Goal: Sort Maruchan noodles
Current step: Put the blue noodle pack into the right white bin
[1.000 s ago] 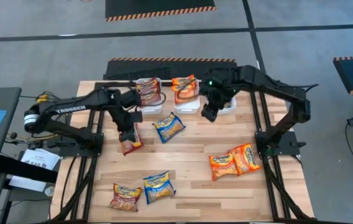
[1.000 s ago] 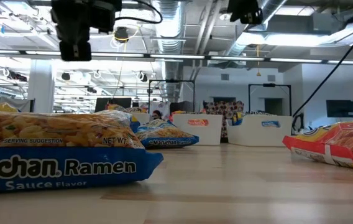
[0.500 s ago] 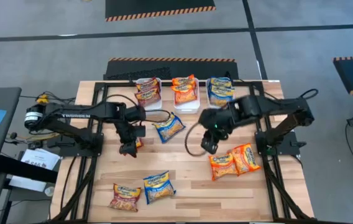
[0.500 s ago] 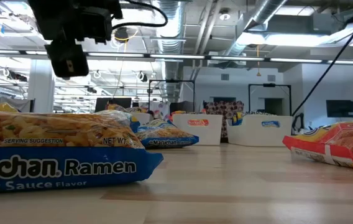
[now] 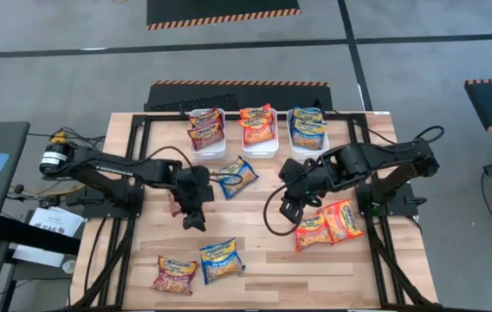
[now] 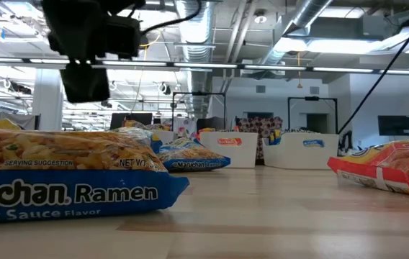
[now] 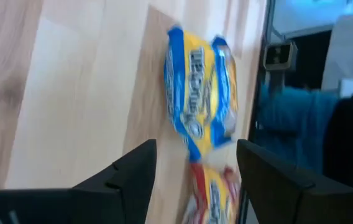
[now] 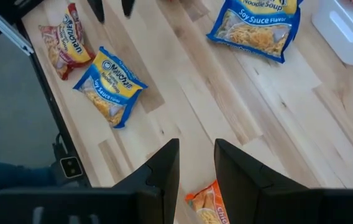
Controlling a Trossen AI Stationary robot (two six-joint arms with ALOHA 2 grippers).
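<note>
Beyond left fingers, blue packet

Grey floor (hazard-striped mats); ceiling ducts, perhaps monitors behind.

A light wooden table with a black metal frame stands on a grey floor. Three white bins sit side by side along the table's far edge. Black mats edged with orange-and-black hazard stripes lie on the floor beyond the table.
</note>
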